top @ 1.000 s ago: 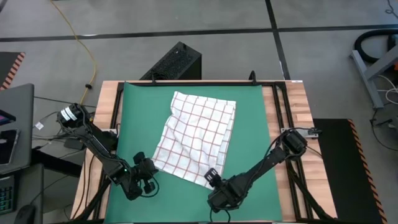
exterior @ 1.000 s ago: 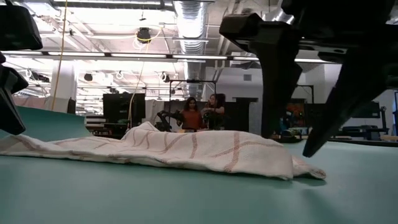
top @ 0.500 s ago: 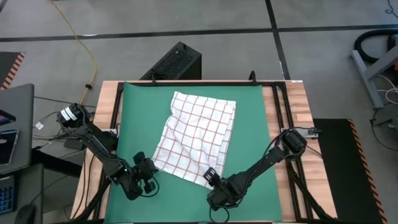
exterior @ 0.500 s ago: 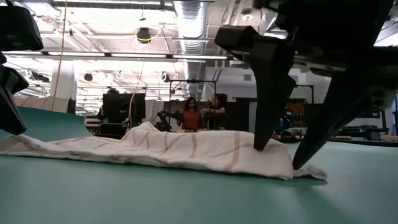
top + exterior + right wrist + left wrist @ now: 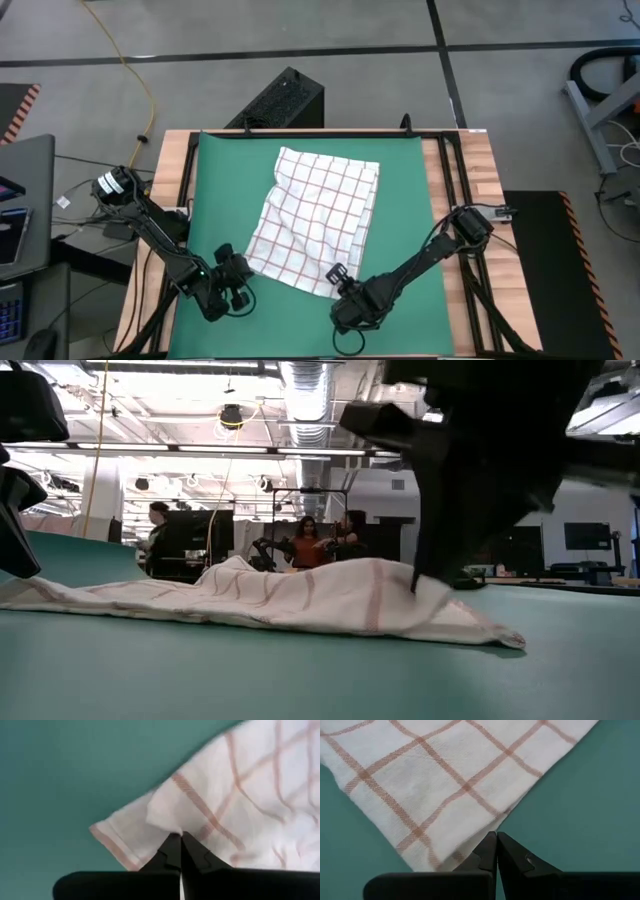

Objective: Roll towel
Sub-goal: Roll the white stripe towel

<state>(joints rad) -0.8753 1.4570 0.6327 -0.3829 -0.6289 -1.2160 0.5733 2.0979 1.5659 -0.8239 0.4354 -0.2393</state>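
Overhead and table-level views of a two-arm rig at a wooden surface (image 5: 482, 150) covered by a green mat (image 5: 405, 200). The towel (image 5: 318, 217) (white cloth, red grid lines) lies spread and slightly rumpled on the mat, running obliquely from the far centre toward the near edge, nowhere rolled.

Right gripper (image 5: 340, 279): positioned at the towel's near right corner, fingers brought together on a fold of the cloth. In the right wrist view the two dark fingertips (image 5: 176, 851) meet with no gap, and the towel (image 5: 235, 795) is pinched between them just inside its hemmed corner; a small ridge of fabric rises at the pinch. In the low view this gripper (image 5: 440, 575) stands on the towel (image 5: 290, 600) near its right-hand end, where the cloth is lifted into a low hump; the corner beyond it lies flat on the mat (image 5: 300, 670).

Left gripper (image 5: 236, 272): at the towel's near left corner, just beside its edge. In the left wrist view the fingertips (image 5: 492, 851) are pressed together at the margin of the towel (image 5: 435, 785); whether any cloth is caught between them cannot be told.

Background, low view: people (image 5: 318, 545) stand in the room beyond the surface.
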